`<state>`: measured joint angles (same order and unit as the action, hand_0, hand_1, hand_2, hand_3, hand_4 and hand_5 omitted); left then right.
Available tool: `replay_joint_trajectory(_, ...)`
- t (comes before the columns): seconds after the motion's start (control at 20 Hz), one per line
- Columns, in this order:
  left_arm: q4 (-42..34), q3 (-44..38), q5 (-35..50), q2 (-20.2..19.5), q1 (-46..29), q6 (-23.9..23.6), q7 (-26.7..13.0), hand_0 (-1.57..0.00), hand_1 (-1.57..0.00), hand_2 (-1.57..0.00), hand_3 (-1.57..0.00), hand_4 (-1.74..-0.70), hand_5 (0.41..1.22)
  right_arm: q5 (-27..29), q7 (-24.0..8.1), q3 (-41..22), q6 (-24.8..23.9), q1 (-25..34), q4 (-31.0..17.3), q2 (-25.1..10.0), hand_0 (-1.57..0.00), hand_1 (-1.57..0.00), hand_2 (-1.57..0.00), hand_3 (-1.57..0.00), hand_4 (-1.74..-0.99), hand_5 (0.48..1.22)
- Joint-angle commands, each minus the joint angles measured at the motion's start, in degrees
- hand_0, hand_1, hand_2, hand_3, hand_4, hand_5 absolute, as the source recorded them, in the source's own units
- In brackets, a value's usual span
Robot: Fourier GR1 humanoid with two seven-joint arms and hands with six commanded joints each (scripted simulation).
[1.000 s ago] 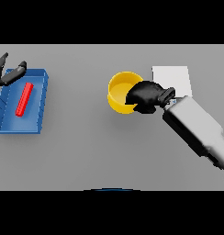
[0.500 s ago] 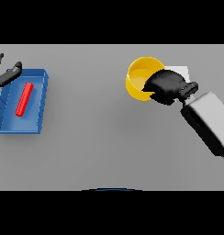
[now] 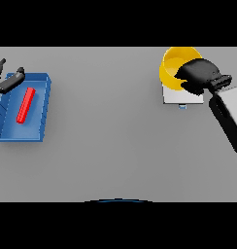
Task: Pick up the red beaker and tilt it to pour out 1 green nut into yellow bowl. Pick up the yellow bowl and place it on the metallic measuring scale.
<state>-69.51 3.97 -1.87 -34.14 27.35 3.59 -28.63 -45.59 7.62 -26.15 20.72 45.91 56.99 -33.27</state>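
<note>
- Right hand [image 3: 200, 75]: located at the far right of the table, at the end of the white and grey forearm that enters from the right edge. Fingers are curled and clamped on the near right rim of the yellow bowl [image 3: 173, 68].
- Yellow bowl: 1 item, sits at the far right of the table, over the far part of the measuring scale [image 3: 181, 96]. It appears tilted, with the opening turned toward the viewer. Whether its base touches the scale cannot be told, since the hand covers the contact area. The visible inner wall is plain yellow; no contents can be made out, and part of the interior is hidden behind the hand.
- Measuring scale: 1 pale square plate, directly below the bowl in the view, partly covered by the bowl and the hand. A small bluish mark shows at its near edge.
- Blue tray [image 3: 42, 82]: 1 shallow rectangular container at the left side of the table, well apart from the bowl and scale.
- Tray contents: 1 red beaker [image 3: 25, 105], lying on its side, lengthwise along the tray floor, toward the left half.
- Left hand [image 3: 8, 81]: at the far left edge, over the far left corner of the tray. Fingers are spread apart and hold nothing; it does not touch the beaker.
</note>
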Motion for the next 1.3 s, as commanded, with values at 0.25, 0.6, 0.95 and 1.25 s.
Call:
replay_joint_trajectory(0.25,1.39,0.55,-0.78,0.41,1.34,-0.08,-0.96,0.00,0.00,0.00,0.00,-0.86,0.797,-1.32,3.40,0.85,-5.01,0.94,-10.15,1.60,-1.57,-1.57,-1.43,-1.29,-1.741,1.221)
replay_joint_trajectory(0.6,0.41,0.01,-0.45,-0.87,0.34,0.46,-1.26,0.00,0.00,0.00,0.00,-0.85,0.799,-1.83,4.16,2.16,-6.07,1.97,-16.40,3.34,-1.57,-1.57,-1.38,-1.40,-1.741,1.221)
replay_joint_trajectory(0.95,1.42,0.40,-0.39,-0.44,1.58,1.21,-1.92,0.00,0.00,0.00,0.00,-0.84,0.773,-2.09,3.03,2.91,-5.24,2.33,-17.68,4.30,-1.47,-1.28,-1.18,-0.96,-1.632,1.145)
replay_joint_trajectory(1.25,1.34,0.06,0.01,-0.28,1.39,1.01,-1.21,0.00,0.00,0.00,0.00,-0.84,0.760,0.72,2.37,4.93,-1.67,2.59,-18.16,4.67,-0.48,-0.46,-0.38,-0.32,-1.485,0.863)
